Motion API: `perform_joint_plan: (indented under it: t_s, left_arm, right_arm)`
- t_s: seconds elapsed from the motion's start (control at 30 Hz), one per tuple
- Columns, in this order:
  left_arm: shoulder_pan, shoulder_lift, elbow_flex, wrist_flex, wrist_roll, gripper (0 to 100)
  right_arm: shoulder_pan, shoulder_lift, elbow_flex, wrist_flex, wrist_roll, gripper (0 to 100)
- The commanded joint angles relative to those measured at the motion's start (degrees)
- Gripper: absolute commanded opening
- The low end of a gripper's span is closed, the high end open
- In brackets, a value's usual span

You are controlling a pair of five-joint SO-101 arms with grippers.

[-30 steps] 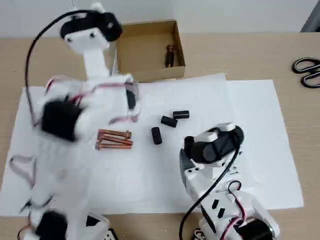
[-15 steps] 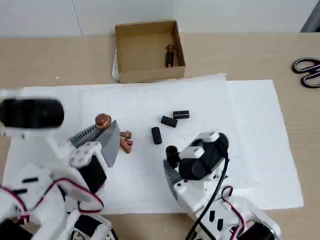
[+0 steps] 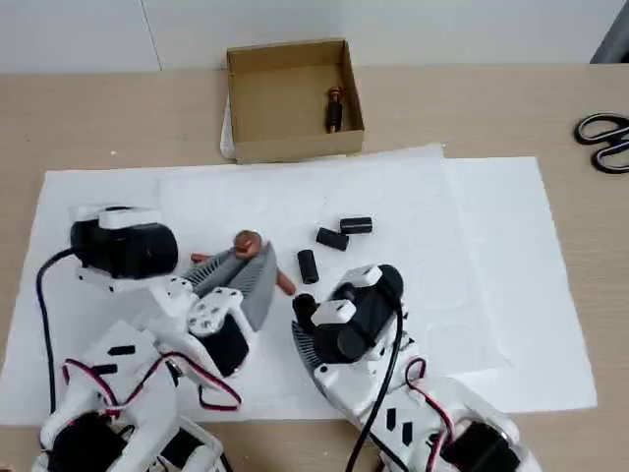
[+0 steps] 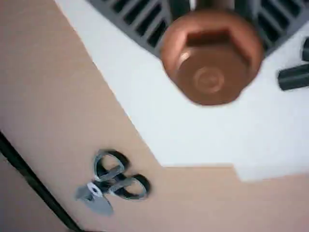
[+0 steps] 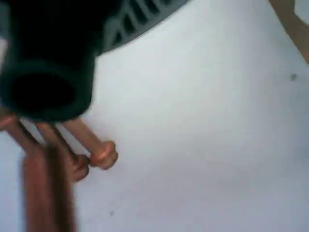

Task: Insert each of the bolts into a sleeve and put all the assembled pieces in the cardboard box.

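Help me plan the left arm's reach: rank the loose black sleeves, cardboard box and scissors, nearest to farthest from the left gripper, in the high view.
From the left gripper, holding a bolt:
1. Loose sleeves, on the paper beside it.
2. Cardboard box, at the far side.
3. Scissors, off the paper, far right.

Position: both my grippers stand close together over the middle of the paper. My left gripper [image 3: 246,262] is clamped on a bolt [image 3: 248,242] and my right gripper [image 3: 306,311] on a sleeve [image 3: 304,303], with a narrow gap between them.

Obstacles: loose bolts [image 3: 284,284] lie under my left gripper. Three loose sleeves [image 3: 332,239] lie just beyond my right gripper, on the line toward the cardboard box [image 3: 246,108] at the back edge.

Box: open on top. One assembled piece [image 3: 334,108] lies by its right wall, with open floor beside it.

Free room: the right half of the paper [image 3: 491,256] offers passage. Scissors [image 3: 604,140] lie at the right edge, well apart.
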Motion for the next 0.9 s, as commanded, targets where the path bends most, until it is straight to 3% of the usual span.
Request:
perform_joint_plan:
  t_s: [0.0,0.87]
  left_arm:
    - [1.67,-0.53,-0.48,-1.93,0.53,1]
    - [1.85,-0.35,-5.49,4.57,-0.53,1]
  right_arm:
    - [-1.71,-0.48,1.14,-2.51,0.62,0.5]
    - [1.10,-0.48,1.93,-2.95,0.97,0.5]
